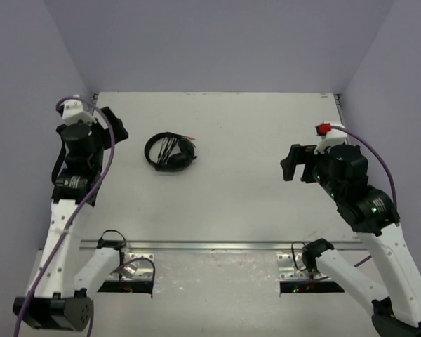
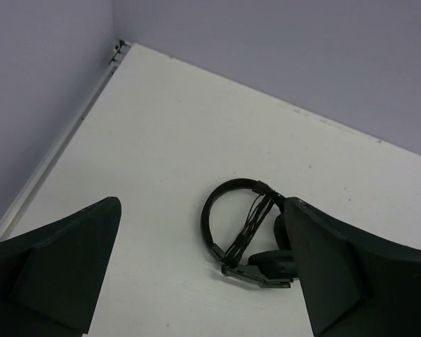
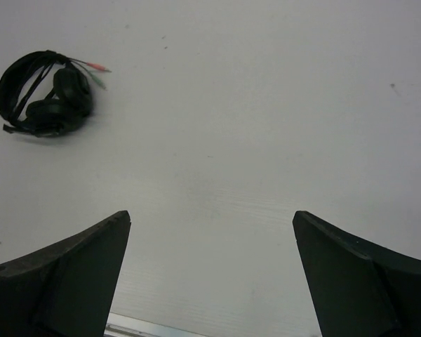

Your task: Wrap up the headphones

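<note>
White bench [image 1: 266,126], lavender walls [image 1: 196,42]: the headphones [image 1: 170,151] lie left of centre, cable [image 2: 249,221] bundled across the headband, one cup partly hidden behind a finger [image 2: 351,274] in the left wrist view. Left pincer [image 2: 201,214] and right pincer [image 3: 212,217] both gape wide, holding nothing.

In the left wrist view, one finger of the left claw [image 2: 202,210] hides part of the headphones' [image 2: 251,223] ear cups. The right claw [image 3: 212,217] fingers run off the bottom edge. From above, the boom mic is too small to tell.
</note>
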Action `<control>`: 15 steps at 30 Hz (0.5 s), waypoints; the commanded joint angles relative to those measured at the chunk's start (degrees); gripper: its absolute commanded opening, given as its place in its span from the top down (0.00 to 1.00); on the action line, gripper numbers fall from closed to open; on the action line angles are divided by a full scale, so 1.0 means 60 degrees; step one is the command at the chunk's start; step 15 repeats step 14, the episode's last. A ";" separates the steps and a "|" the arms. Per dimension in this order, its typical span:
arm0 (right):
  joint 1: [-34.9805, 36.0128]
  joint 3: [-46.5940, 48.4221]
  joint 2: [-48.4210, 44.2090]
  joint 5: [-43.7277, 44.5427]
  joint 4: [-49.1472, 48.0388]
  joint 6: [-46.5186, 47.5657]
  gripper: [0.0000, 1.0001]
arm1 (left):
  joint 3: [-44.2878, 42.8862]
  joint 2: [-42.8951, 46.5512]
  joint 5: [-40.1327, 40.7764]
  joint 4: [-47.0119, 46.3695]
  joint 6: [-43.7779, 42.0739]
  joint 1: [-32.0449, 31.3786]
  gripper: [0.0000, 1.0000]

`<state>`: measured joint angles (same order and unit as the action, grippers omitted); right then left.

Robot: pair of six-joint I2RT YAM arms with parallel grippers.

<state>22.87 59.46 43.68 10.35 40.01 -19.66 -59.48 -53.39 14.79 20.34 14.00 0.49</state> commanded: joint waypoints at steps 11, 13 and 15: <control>0.0026 -0.0490 -0.1919 0.1192 0.2063 0.0362 0.01 | 0.1227 0.4591 -0.0193 0.2558 0.0025 -0.0375 0.00; 0.0026 -0.0593 -0.1875 0.1059 0.1916 0.0318 0.01 | 0.1242 0.4533 -0.0281 0.2572 0.0011 -0.0375 0.00; 0.0040 -0.0666 -0.1817 0.1015 0.1872 0.0318 0.01 | 0.1242 0.4532 -0.0325 0.2572 0.0011 -0.0375 0.00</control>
